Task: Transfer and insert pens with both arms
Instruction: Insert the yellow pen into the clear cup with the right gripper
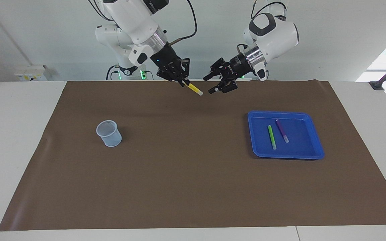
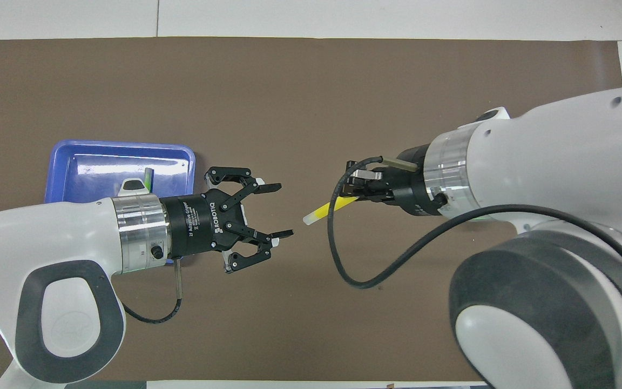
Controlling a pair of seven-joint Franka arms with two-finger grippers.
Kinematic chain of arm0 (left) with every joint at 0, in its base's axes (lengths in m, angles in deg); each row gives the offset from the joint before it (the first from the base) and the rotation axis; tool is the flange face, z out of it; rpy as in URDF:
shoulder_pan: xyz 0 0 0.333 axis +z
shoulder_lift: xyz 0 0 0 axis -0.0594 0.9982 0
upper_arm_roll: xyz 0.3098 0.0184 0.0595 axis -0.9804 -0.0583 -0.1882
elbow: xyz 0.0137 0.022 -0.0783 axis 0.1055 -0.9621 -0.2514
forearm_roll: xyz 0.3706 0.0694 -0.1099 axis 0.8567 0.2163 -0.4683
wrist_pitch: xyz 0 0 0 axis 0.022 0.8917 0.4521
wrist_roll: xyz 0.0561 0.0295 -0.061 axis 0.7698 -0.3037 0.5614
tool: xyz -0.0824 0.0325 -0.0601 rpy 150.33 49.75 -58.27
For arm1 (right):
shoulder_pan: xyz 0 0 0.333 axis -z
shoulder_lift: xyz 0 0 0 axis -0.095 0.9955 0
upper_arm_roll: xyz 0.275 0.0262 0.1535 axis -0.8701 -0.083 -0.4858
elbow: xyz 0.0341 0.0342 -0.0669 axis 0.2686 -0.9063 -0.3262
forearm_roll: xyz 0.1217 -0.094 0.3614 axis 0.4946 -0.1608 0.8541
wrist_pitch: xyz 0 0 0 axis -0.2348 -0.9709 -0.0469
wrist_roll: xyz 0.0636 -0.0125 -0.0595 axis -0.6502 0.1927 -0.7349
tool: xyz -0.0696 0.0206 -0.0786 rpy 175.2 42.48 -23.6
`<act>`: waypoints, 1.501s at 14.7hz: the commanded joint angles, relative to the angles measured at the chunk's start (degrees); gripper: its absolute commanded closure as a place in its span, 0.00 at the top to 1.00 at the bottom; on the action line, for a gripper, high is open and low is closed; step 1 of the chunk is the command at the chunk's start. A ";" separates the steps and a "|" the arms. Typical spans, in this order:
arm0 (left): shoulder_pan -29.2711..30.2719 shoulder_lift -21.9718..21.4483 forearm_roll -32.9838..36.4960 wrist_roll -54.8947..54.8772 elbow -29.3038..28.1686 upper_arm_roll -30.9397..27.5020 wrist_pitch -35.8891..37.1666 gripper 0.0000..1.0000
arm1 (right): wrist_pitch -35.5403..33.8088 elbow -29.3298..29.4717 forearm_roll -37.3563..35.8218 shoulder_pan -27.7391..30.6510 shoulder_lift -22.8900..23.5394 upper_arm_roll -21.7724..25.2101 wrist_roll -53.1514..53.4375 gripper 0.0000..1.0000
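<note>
My right gripper (image 1: 181,81) jaws clamp the slim yellow marker pen (image 1: 195,89), slanting pale end down over the counter's middle; the translucent plastic cup (image 1: 109,133) lies toward that arm's end. Left gripper (image 1: 215,83) hangs open, empty.

Three pens (image 1: 272,137), one blue tray (image 1: 313,142), one cup (image 1: 109,133), one brown mat (image 1: 193,187).

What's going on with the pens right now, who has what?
The right hand is shut on the yellow pen, holding it up over the brown mat with its pale end pointing down. The left hand is open and empty beside it, apart from the pen. The green pen and purple pen lie in the blue tray. The cup holds no pen.
</note>
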 commanded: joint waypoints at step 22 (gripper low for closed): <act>25.29 6.76 50.32 -80.76 -2.85 -0.56 10.60 1.00 | 22.88 -31.48 -30.45 1.35 -11.63 21.18 -42.12 0.00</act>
